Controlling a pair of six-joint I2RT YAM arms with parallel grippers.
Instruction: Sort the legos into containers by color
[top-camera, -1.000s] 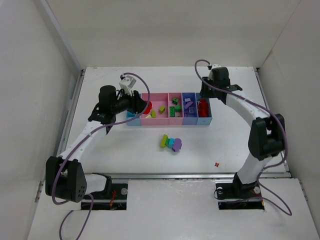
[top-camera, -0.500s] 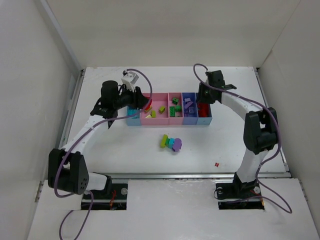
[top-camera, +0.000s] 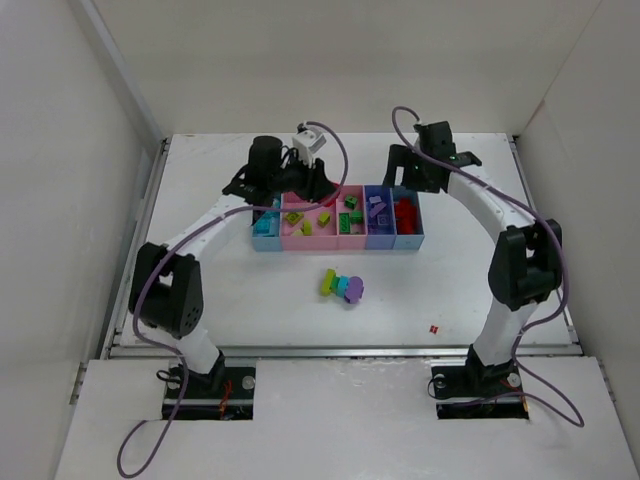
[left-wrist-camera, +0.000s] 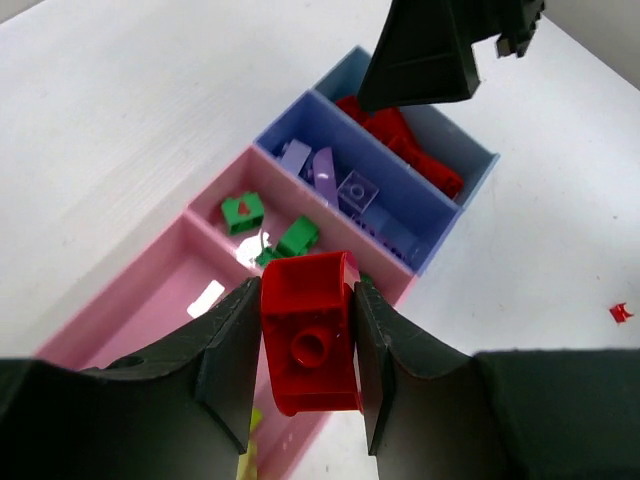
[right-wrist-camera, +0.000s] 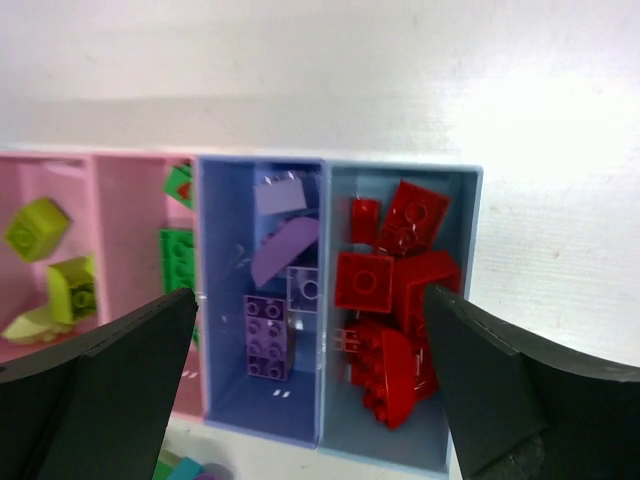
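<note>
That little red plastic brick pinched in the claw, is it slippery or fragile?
The red plastic brick looks rigid and smooth, so probably sturdy yet slightly slippery. Small within the left gripper, it is likely light.

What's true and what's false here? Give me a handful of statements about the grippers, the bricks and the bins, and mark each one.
1. The left gripper is shut on a red brick. True.
2. The right gripper holds a purple brick. False: it is open and empty, above the purple-blue bin and the light blue end bin.
3. The red bricks lie in the light blue end bin. True.
4. Every brick is in a bin. False: a cluster of loose bricks lies on the table in front of the bins.
5. The purple-blue bin holds green bricks. False: it holds purple bricks.
</note>
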